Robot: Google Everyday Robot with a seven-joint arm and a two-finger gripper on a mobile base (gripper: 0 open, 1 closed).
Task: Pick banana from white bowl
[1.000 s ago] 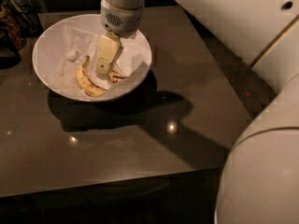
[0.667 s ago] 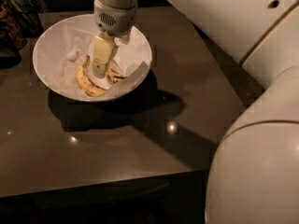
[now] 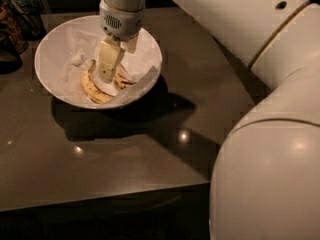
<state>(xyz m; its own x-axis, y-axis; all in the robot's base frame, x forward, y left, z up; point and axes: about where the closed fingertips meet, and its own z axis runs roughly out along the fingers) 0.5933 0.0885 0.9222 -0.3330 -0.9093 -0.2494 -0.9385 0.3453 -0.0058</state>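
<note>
So the banana (image 3: 123, 79) is down in the bottom of the white bowl (image 3: 55, 44), toward the right side of the middle. I can only see a bit of it: yellow with brownish streaks, poking out from behind the gripper (image 3: 108, 72). It's lying on the crumpled white paper (image 3: 75, 59) that lines the bowl.

Right beside it, on the left, there's a second banana (image 3: 91, 88). That one is yellow with brown speckles, and it curves along the bowl floor toward the near rim. The two look like they're a little apart, with white paper between them, but the gripper covers the spot where they'd meet, so I can't say for sure.

The gripper comes almost straight down into the bowl from above, and its pale tip is low between the two bananas, right at them. The claw is partly open, not clenched on anything.

The bowl sits on a dark, shiny table (image 3: 150, 154), toward the far left corner, and throws a big shadow to the right and front. The robot's chunky white arm (image 3: 265, 134) fills the whole right side of the view. There's some dark clutter (image 3: 12, 24) off the table's far left edge, too dim to make out.
</note>
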